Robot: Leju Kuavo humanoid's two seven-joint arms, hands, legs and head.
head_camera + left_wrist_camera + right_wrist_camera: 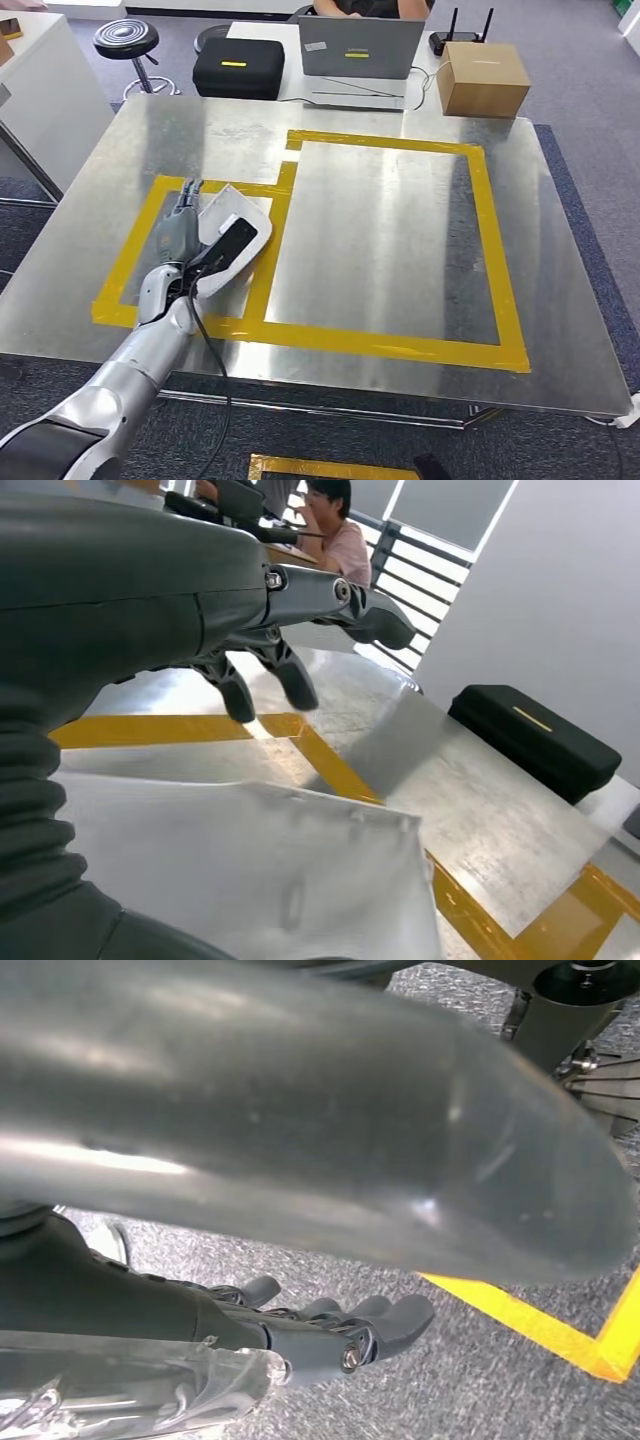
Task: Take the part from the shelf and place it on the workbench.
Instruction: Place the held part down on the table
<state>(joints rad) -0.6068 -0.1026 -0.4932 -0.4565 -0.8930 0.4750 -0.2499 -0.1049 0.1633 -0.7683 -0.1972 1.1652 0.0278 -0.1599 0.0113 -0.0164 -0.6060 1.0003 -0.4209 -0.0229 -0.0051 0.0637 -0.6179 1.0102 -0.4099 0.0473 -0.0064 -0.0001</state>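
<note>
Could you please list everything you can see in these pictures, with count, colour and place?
Workbench: one, bare silver metal, in front of the robot.
Tape outlines: two joined rectangles, yellow, on the workbench; the smaller is on its left.
Part: one, white, lying in the smaller outline, its far-right edge over the tape.
Laptop: one, grey, open on the far table.
Case: one, black, left of the laptop.
Cardboard box: one, brown, right of the laptop.
Router: one, black, behind the box.
Stool: one, black, far left.
Person: one, seated behind the laptop.
Left hand: grey, over the part's near-left end.
Right hand: dark, hanging above the carpet.
</note>
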